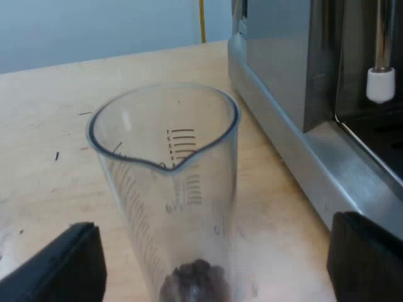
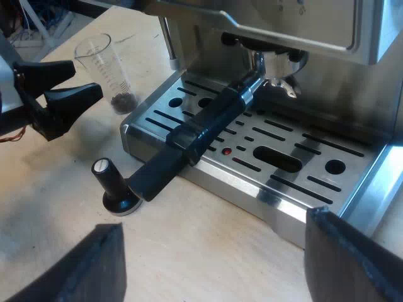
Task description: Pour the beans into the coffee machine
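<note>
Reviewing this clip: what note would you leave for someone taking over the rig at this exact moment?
Left hand: open, fingers still short of the measuring glass, not gripping it.
Right hand: open, holding nothing, low over the table at the coffee machine front.
Things: the glass stands upright on the table beside the machine's base, with beans in its bottom. The holder is locked into the machine. The tamper stands on the table by the handle's end.
Done: nothing poured, glass not yet lifted.
Left: grip the glass, lift it, tip the beans into the machine.
</note>
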Motion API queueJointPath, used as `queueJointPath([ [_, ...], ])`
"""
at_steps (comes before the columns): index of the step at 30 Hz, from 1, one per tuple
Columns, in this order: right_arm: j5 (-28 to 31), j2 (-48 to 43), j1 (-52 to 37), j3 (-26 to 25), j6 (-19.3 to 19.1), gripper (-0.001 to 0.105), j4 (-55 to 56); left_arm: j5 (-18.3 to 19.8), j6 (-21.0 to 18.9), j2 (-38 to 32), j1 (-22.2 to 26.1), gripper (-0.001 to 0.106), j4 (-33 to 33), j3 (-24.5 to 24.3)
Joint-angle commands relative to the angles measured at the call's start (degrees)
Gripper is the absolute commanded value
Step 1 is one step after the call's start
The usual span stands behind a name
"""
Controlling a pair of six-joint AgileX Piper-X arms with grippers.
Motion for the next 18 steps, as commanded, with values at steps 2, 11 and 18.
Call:
queueJointPath([
  [2, -0.87, -0.18, 0.03, -0.67, -1.04, 0.062, -0.37, -0.57, -0.58, 1.00, -0.26, 0.074, -1.01, -1.68],
  [11, -0.87, -0.18, 0.03, -0.67, -1.04, 0.062, -0.37, -3.07, -0.58, 2.35, -0.26, 0.074, -0.62, -3.53],
  [18, -0.87, -0.18, 0.03, -0.67, -1.04, 0.062, -0.37, -3.13, -0.58, 4.18, -0.26, 0.074, -0.58, -5.81],
])
